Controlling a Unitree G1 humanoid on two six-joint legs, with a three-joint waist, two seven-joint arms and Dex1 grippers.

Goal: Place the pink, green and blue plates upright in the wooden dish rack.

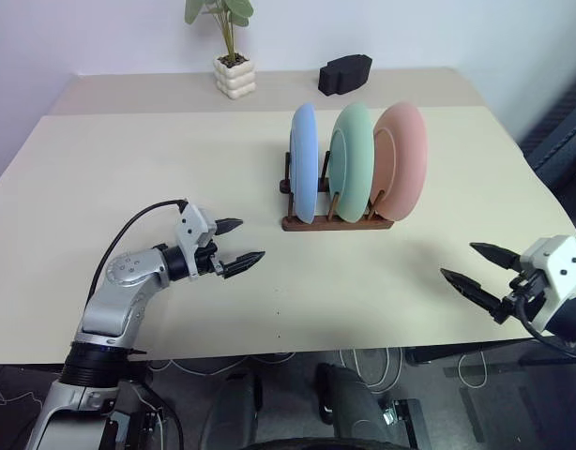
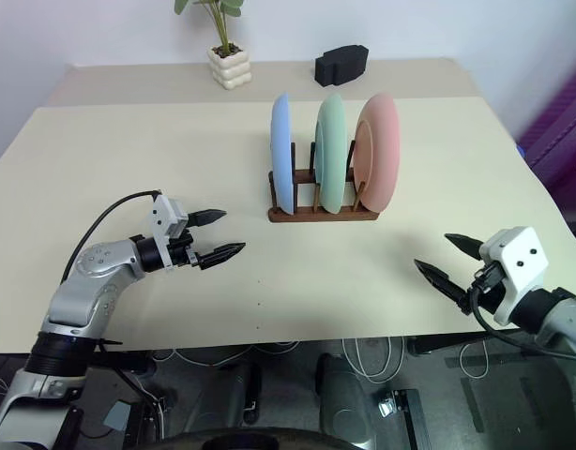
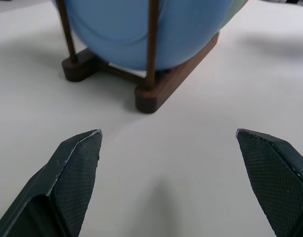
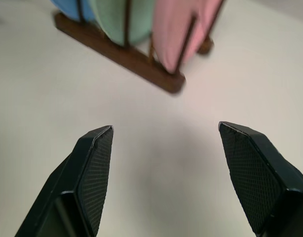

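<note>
3 plates upright in rack [image 1: 337, 221]; L gripper [image 1: 242, 246] & R gripper [image 1: 476, 264] agape, seemingly empty.

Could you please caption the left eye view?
Blue, green and pink plates stand upright in the dark wooden dish rack.

No readable text, label, brand, number or sign is being shown on anything in these views.
</note>
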